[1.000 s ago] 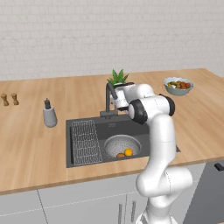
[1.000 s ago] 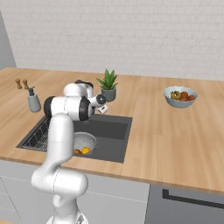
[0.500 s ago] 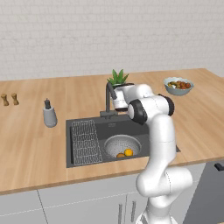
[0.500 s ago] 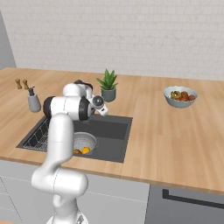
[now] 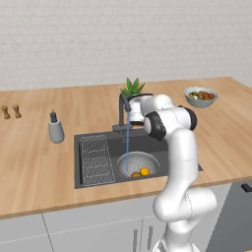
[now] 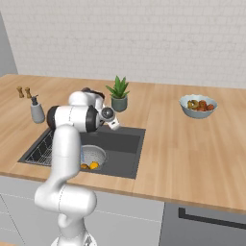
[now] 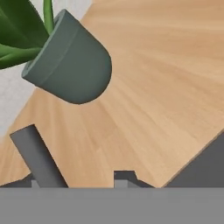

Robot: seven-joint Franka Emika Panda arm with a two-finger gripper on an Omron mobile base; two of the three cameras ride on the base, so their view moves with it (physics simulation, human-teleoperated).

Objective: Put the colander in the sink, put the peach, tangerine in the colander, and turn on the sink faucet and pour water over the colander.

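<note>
Water (image 5: 127,147) now runs from the sink faucet (image 5: 121,109), a thin pale blue stream that was absent a second ago and half a second ago, so the tap has just been turned on. The stream drops straight into the colander (image 5: 138,164), which sits in the sink (image 5: 96,142) just beside the wire rack (image 5: 96,158). Two orange fruits lie in the colander: the brighter tangerine (image 5: 144,171) and, touching or nearly touching it, the duller peach (image 5: 135,174); the right base view shows the same pair low in the colander (image 6: 92,155), tangerine (image 6: 94,165) beside peach (image 6: 84,166). The arm has barely shifted over the last second and the hand (image 5: 134,112) sits up beside the faucet near the potted plant (image 5: 132,89). Fingertips (image 7: 124,178) show in the hand view, but whether the hand is spread or pressed together cannot be told from the pictures, nor whether it touches the faucet; the view there looks past a dark faucet bar (image 7: 38,157) to the plant pot (image 7: 70,64) on the worktop (image 7: 162,87). Judged from this, all steps look done: colander placed, both fruits in, water pouring over them. Fruit bowl (image 5: 201,96) and soap dispenser (image 5: 55,129) stand apart, untouched.
</note>
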